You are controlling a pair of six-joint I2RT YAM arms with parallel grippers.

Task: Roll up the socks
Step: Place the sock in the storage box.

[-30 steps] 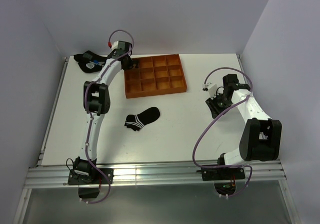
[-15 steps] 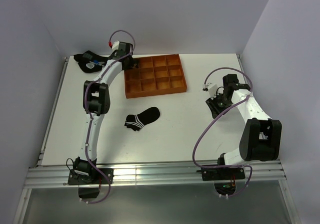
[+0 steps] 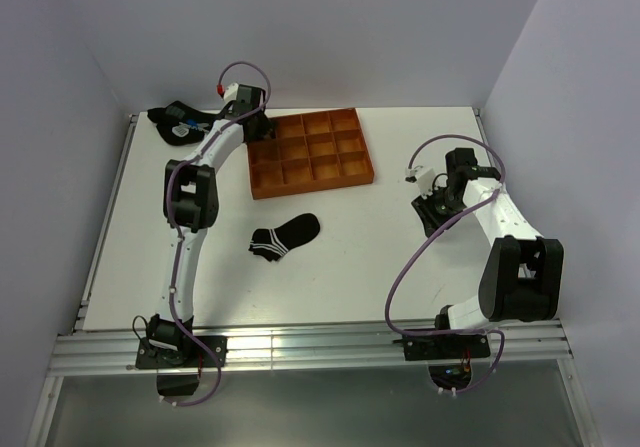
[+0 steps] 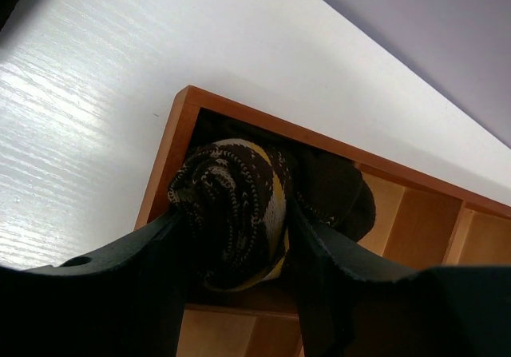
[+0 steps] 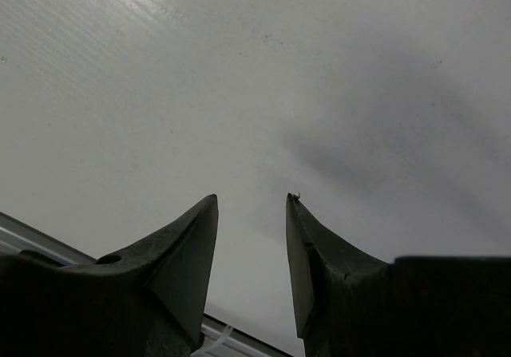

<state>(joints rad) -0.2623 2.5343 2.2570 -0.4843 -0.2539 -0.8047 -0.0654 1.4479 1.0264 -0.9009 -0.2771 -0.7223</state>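
My left fingers flank the rolled argyle sock in the tray's corner cell, mid-frame (pinching or loose, I cannot tell). Lifting away could snag and unroll it. My right fingers gape, empty.

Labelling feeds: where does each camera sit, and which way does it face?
Top external: above, behind, looking down on the table; both arms show.
Left wrist: behind the left gripper, in view, facing the rolled argyle sock in the tray's corner.
Right wrist: behind the right gripper, in view, facing the table.
Shared: tray, in top and left wrist.
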